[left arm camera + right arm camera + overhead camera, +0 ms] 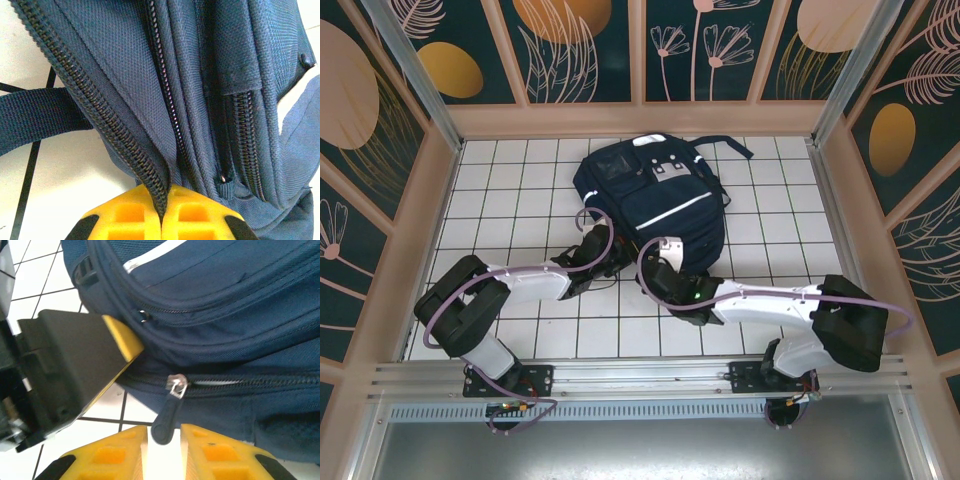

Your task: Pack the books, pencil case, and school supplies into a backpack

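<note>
**A:** Where's the backpack [650, 195]?

**B:** Flat on the white-tiled worktop [520, 180], straight ahead of both tools, its near end right at their tips.

**A:** And the left tool [162, 210]?

**B:** Its yellow fingers are pressed together, clamped on a zipper edge [125, 145] of the backpack. The teeth run up and away from the tips. A dark strap [35, 120] lies off to one side of it.

**A:** The right tool [164, 452]?

**B:** Its fingers stand a little apart, with the black zipper pull [167, 422] hanging between the tips — whether they touch it, I cannot tell. The left tool sits close beside it, against the same fabric.
</note>
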You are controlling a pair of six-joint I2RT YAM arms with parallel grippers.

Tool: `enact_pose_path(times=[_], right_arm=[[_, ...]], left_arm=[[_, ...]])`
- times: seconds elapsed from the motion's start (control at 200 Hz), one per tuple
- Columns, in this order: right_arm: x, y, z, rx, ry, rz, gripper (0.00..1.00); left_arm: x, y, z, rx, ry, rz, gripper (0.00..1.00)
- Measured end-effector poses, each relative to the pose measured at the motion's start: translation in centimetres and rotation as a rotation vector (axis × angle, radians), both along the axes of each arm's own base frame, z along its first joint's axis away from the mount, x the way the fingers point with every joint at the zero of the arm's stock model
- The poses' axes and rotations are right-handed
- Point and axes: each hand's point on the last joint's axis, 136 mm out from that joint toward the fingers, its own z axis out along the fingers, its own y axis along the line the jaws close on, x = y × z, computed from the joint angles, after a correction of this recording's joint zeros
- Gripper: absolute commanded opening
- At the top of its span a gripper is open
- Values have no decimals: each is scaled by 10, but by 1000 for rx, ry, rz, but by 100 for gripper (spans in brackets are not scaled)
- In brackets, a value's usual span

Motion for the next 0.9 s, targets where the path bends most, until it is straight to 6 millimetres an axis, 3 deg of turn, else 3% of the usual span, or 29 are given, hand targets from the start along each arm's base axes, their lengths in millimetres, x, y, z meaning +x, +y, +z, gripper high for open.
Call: enact_pose_path(times=[0.46, 0.901], right_arm=[[8, 11, 5, 81, 5, 48, 21], [24, -4, -22, 60, 55, 7, 26]], left_arm=[[1, -1, -1, -4, -2, -2, 0], [1, -2, -1, -6, -3, -3, 0]])
